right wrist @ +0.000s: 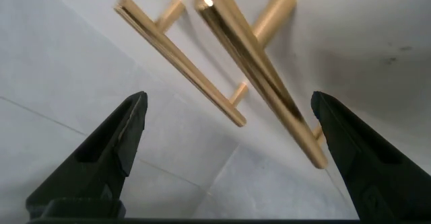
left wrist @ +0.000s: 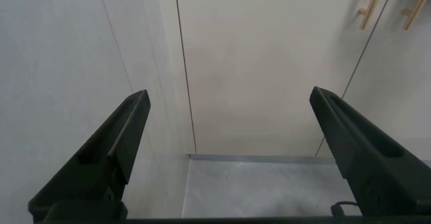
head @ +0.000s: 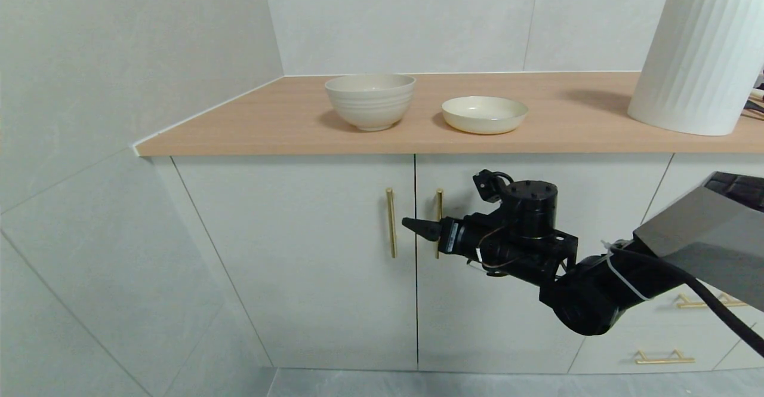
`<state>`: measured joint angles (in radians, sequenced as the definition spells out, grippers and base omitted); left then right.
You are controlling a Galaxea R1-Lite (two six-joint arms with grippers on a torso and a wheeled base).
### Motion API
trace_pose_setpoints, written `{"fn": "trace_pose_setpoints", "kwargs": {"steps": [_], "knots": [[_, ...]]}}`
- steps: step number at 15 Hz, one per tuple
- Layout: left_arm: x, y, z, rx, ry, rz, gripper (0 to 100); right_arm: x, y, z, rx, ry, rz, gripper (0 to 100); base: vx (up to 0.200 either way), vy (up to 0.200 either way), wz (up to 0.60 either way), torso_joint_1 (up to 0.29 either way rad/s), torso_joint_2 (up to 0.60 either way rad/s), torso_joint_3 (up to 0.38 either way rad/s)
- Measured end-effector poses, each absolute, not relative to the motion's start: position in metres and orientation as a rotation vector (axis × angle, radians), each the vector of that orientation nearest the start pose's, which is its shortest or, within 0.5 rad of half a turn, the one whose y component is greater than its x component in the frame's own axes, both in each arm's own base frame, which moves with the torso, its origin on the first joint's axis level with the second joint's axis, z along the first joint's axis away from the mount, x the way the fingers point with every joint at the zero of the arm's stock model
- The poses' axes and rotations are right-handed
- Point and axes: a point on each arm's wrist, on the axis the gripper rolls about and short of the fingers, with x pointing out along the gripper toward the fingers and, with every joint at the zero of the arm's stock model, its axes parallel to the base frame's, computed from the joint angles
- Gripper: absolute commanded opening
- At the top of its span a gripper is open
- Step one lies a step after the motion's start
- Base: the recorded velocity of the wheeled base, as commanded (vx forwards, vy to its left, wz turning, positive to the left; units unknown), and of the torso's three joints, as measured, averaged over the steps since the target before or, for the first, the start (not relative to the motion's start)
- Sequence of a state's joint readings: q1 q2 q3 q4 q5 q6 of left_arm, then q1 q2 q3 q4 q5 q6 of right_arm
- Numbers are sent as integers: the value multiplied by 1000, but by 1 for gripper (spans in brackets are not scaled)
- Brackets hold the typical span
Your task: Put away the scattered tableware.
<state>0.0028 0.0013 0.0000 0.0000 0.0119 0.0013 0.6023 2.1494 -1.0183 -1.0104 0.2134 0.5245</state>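
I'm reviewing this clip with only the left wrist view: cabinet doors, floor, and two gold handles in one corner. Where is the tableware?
Observer: It is on the wooden countertop above those doors. A deep bowl and a shallow dish sit side by side, not touching.
Operator: And the right arm?
Observer: The right end effector is below the counter, in front of the cabinet doors, level with the gold handles.
Operator: Is it gripping one?
Observer: No. The right wrist view shows its fingers open, with both handles ahead between them, untouched.
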Motion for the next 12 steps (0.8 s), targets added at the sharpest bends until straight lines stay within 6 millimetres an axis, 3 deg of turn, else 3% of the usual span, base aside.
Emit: {"fn": "trace_pose_setpoints", "kwargs": {"steps": [6,12], "knots": [[-23,0,76,1,1,15,100,324,241,112,469,349,783,100,0,0,0,0,0,0],[-23,0,76,1,1,14,100,299,234,117,481,441,935,100,0,0,0,0,0,0]]}}
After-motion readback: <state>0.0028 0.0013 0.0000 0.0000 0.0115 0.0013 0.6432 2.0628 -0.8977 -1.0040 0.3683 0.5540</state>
